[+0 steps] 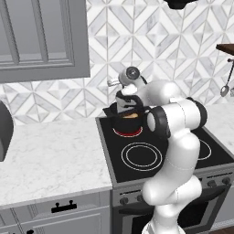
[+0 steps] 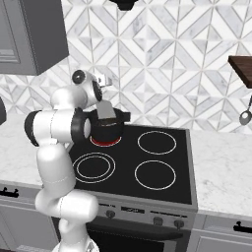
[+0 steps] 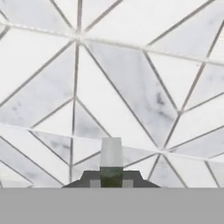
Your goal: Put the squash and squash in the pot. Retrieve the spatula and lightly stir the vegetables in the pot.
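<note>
Marble bench [image 1: 50,155] at left, black pot [image 1: 127,121] on the stove's rear-left burner with orange squash [image 1: 131,115] inside, hand [image 2: 104,81] above it clenched on the grey spatula [image 2: 105,110], blade down into the pot, hanging spoon [image 2: 245,116] far right.

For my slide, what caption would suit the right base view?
White robot arm holding a grey spatula in its shut gripper above a black pot on the stove's glowing rear-left burner.
</note>
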### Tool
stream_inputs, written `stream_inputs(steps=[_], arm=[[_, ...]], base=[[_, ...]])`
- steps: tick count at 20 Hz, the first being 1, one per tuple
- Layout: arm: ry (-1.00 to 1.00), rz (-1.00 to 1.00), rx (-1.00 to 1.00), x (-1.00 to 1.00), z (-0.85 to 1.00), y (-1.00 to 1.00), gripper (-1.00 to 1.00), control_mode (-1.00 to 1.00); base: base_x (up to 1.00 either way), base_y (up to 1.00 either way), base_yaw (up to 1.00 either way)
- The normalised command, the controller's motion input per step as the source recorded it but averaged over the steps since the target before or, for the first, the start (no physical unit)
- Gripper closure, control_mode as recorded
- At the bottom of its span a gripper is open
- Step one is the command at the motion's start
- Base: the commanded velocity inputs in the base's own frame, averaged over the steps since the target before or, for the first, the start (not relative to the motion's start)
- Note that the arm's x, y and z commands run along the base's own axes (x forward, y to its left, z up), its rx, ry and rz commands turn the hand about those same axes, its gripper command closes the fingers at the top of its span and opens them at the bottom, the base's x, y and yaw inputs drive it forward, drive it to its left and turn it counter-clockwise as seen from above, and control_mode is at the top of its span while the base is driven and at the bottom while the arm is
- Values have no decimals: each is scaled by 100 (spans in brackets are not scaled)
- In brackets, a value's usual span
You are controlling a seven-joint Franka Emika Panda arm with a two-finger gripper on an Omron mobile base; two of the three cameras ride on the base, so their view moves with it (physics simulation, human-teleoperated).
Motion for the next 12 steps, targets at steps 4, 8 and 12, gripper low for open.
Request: stream_inputs(steps=[4, 8, 12], arm=[[19, -22, 0, 0, -25, -11, 100, -100], [14, -16, 0, 0, -20, 7, 100, -100], [3, -10, 0, 35, -22, 2, 100, -100]], base=[[0, 0, 0], [0, 0, 0], [0, 0, 0]])
